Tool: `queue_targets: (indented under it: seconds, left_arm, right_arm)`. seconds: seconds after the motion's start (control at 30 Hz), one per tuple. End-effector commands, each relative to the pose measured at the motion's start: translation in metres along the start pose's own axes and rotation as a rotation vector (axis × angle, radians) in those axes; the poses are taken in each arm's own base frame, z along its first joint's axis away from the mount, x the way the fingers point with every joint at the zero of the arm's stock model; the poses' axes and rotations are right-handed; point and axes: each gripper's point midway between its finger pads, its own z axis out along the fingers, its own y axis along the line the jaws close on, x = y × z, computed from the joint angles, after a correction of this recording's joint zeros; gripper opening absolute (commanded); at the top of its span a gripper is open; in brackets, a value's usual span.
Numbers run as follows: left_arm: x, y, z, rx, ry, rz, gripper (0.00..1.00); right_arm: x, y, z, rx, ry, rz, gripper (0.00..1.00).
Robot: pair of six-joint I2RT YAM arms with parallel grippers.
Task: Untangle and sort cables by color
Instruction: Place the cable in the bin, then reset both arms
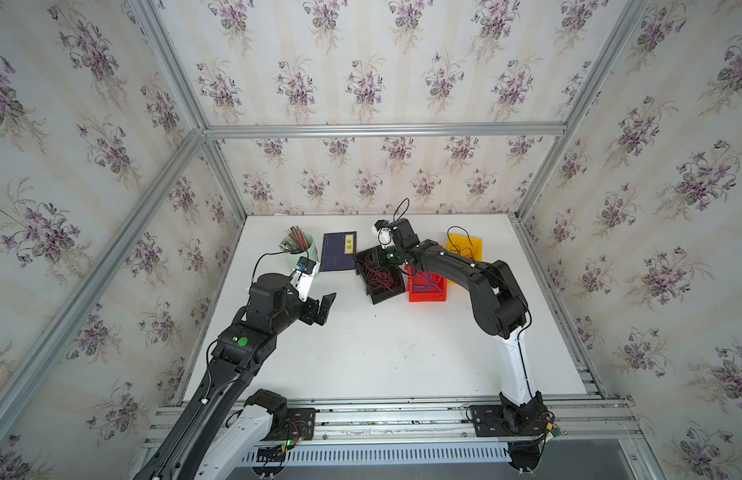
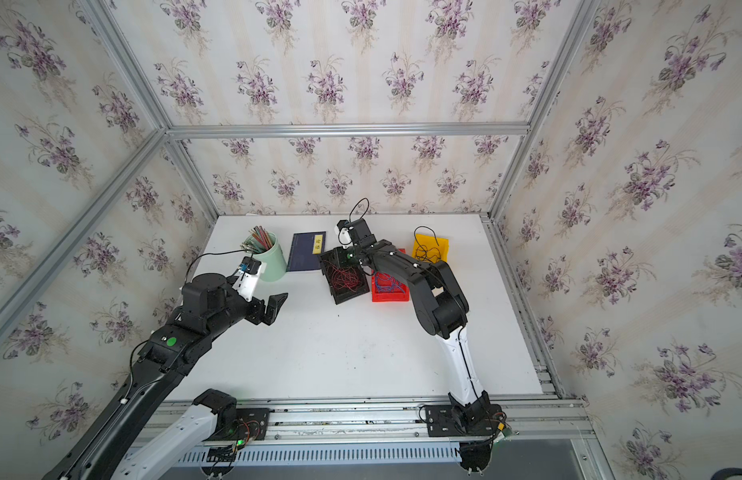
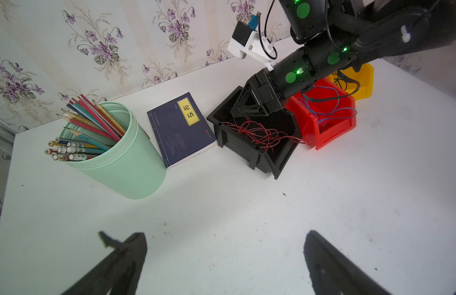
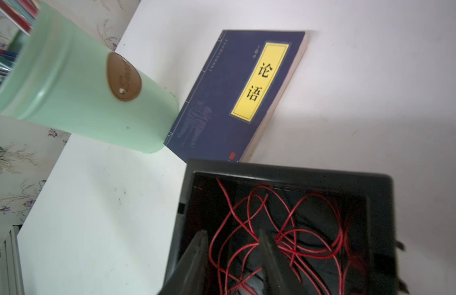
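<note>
A black bin (image 1: 387,296) holds curly red cables (image 1: 379,276), seen close in the right wrist view as the red cables (image 4: 285,229). My right gripper (image 4: 233,231) dips into this bin's back end, open, with red strands lying under and between its fingers, none pinched. Beside it, a red bin (image 1: 427,296) holds blue cables (image 3: 324,112). A yellow bin (image 1: 474,245) further back holds black cables (image 1: 458,249). My left gripper (image 3: 225,235) hangs open and empty over bare table, to the left of the bins.
A green cup of coloured pencils (image 1: 300,249) and a dark blue book (image 1: 338,251) sit at the back left, the book close against the black bin (image 3: 250,153). Papered walls with aluminium rails enclose the white table (image 1: 382,357) on three sides.
</note>
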Motion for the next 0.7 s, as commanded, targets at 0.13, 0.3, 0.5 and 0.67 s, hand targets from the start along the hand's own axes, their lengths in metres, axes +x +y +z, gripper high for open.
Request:
queue_targets:
  seconds: [0.13, 0.3, 0.5, 0.67]
  left_arm:
    - [-0.008, -0.002, 0.002, 0.016, -0.042, -0.033, 0.99]
    - [-0.006, 0.000, 0.002, 0.003, -0.049, -0.052, 0.99]
    - [0.000, 0.010, -0.002, -0.060, -0.062, -0.100, 0.99]
    - [0.015, 0.023, -0.001, -0.140, -0.055, -0.163, 0.99]
  right_arm:
    - [-0.039, 0.035, -0.047, -0.058, -0.095, -0.037, 0.50]
    - [-0.058, 0.053, -0.106, -0.088, -0.192, -0.052, 0.51]
    - [-0.064, 0.005, -0.212, -0.033, -0.413, 0.026, 0.51]
    - [-0.035, -0.075, -0.293, 0.145, -0.610, 0.129, 0.51]
